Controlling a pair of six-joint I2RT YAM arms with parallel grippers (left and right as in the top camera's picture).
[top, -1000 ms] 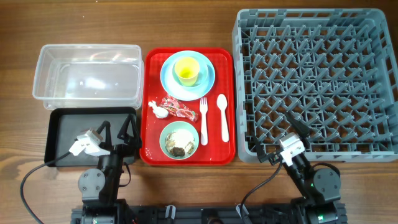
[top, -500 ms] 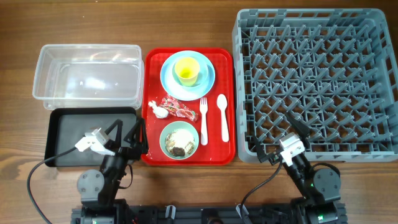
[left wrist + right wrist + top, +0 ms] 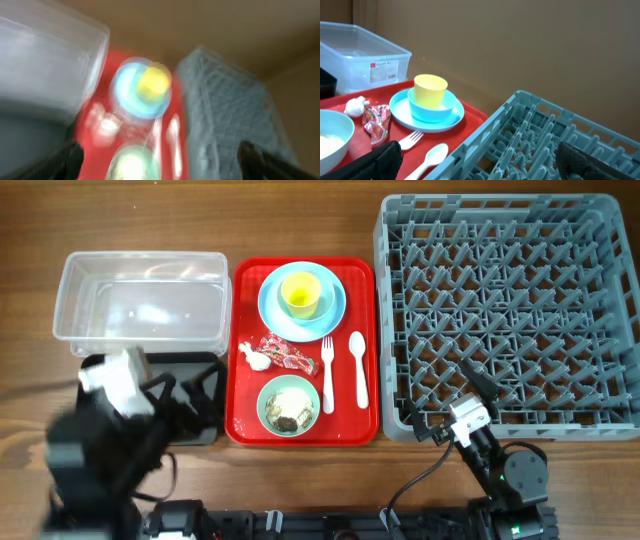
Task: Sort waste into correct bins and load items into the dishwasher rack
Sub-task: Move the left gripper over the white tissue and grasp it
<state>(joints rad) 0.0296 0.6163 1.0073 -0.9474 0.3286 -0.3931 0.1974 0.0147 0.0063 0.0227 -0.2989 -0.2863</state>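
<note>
On the red serving tray [image 3: 245, 430] a yellow cup [image 3: 300, 293] stands in a light blue bowl on the light blue plate [image 3: 335, 308]. Below them lie the red wrapper [image 3: 290, 355], the white tissue [image 3: 257, 361], a white fork [image 3: 327, 370] and a white spoon [image 3: 359, 366]. A mint green bowl [image 3: 288, 404] holds food scraps. My left gripper [image 3: 185, 395] is open and empty, raised and blurred over the black tray [image 3: 205, 428]. My right gripper [image 3: 440, 398] is open and empty at the near edge of the grey dishwasher rack [image 3: 510, 310].
The clear tub [image 3: 140, 305] stands behind the black tray, left of the red tray. In the right wrist view the rack edge [image 3: 520, 125] fills the lower right, with the cup [image 3: 430, 90] and spoon [image 3: 432, 155] to the left.
My left arm has risen and swung left over the black tray, and is now blurred with motion. My right arm has not moved. The objects on the red tray are unchanged.
</note>
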